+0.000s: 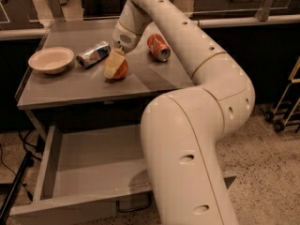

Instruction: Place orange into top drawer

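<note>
The gripper (pixel 116 72) is down on the grey tabletop (pixel 75 87), set right against the orange (pixel 123 68) and partly covering its left side. Whether it has clamped the fruit or merely sits around it cannot be told from this view. The orange rests on the table near the front edge, with a silver can (pixel 93 54) lying just behind to the left, a red soda can (pixel 158 47) on its side to the right, and a pale bowl (pixel 50 60) farther left. Below, the top drawer (pixel 89 158) stands pulled out. The step in hand looks like securing the grasp. A round, smooth fruit may roll, so the grip should be centred and firm before a straight lift clear of the cans, then forward and down over the drawer.
</note>
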Available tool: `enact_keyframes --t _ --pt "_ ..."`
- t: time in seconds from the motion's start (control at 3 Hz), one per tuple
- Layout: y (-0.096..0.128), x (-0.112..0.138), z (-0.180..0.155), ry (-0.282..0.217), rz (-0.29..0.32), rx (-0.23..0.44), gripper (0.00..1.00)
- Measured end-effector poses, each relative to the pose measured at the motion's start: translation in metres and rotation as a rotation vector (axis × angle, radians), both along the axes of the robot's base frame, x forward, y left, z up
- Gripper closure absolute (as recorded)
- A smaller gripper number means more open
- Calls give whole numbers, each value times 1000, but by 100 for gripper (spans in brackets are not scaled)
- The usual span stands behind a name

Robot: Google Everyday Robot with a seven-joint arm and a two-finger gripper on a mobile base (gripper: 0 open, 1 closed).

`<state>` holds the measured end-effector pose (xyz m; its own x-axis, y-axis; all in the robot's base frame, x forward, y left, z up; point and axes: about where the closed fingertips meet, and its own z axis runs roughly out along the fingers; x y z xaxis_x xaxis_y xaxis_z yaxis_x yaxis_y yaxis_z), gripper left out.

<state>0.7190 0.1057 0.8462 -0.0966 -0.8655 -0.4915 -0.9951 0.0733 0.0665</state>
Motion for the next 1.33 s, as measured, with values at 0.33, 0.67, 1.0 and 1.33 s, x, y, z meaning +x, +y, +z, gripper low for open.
enact_keyframes --t 0.33,0.67,1.0,1.33 --pt "0 0 0 0 0 0 83" --pt "1 2 1 -7 -23 17 100" --pt "-11 -6 18 -41 -74 39 100" --pt "-24 -32 34 -69 -118 68 100"
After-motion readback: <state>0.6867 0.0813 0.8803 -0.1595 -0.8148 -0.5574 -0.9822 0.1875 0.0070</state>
